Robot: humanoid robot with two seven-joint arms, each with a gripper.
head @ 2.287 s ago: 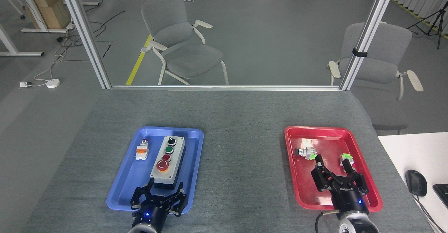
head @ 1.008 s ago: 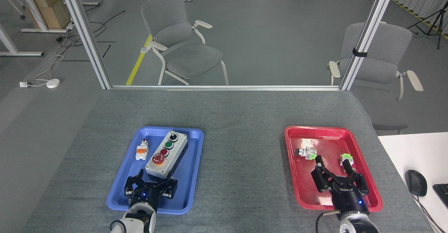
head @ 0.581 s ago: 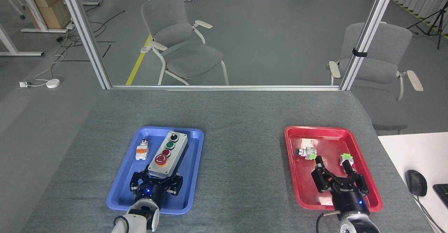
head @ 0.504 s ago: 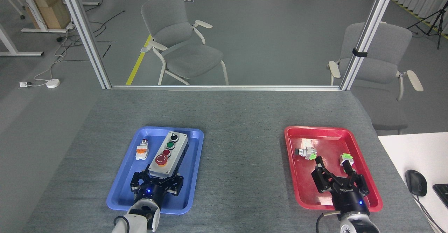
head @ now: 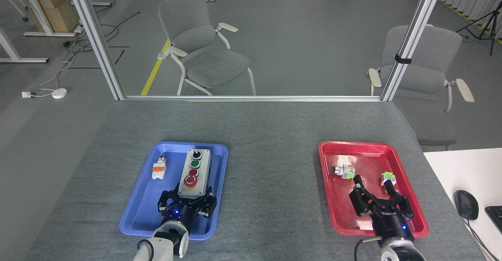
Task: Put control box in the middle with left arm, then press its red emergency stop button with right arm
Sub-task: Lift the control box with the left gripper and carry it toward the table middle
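Note:
The control box (head: 196,170) is a long light grey box with a black knob, a green button and two red buttons. It is over the blue tray (head: 141,210), pointing almost straight away from me. The red emergency stop button (head: 190,181) is the large one at its near end. My left gripper (head: 187,197) is shut on that near end, one black claw on each side. My right gripper (head: 374,191) stands open over the red tray (head: 338,214), holding nothing. The middle (head: 270,182) is bare grey fabric between the trays.
A small white-and-orange switch (head: 159,169) lies left of the box in the blue tray. Two small green-and-white parts (head: 343,170) (head: 388,178) lie in the red tray near my right gripper. A white desk with a mouse (head: 466,204) stands at the right. A metal frame (head: 251,98) borders the far edge.
My left gripper closed on the box's near end, and gripper and box have shifted right, the box swinging from a tilt to nearly straight. The right arm has stayed still.

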